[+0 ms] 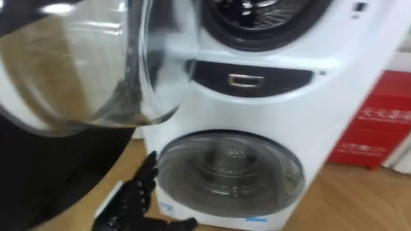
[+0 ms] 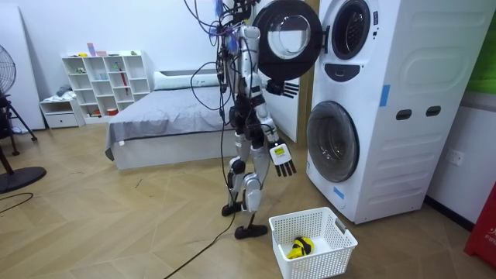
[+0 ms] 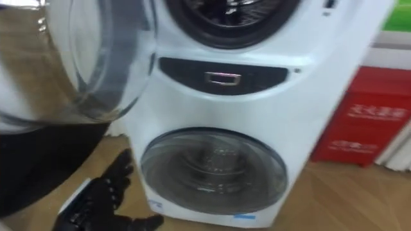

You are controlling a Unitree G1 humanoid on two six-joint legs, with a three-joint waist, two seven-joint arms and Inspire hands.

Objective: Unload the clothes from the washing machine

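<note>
I stand facing a white stacked washing machine (image 2: 387, 108). Its upper round door (image 1: 96, 64) is swung open towards me at the upper left. The upper drum's mouth (image 1: 257, 16) is dark, and I cannot make out any clothes inside. The lower glass door (image 1: 228, 173) is shut. My left hand (image 1: 138, 192) is raised under the open upper door, fingers straight and empty. In the room view my right hand (image 2: 284, 88) hangs low at my side, fingers spread and holding nothing. A white basket (image 2: 341, 232) on the floor holds a yellow and black item (image 2: 301, 246).
A red box (image 1: 372, 122) stands on the wooden floor to the right of the machine. Behind me are a grey bed (image 2: 163, 120), a white shelf unit (image 2: 105, 81) and a fan (image 2: 8, 77). The basket sits near my feet, in front of the machine.
</note>
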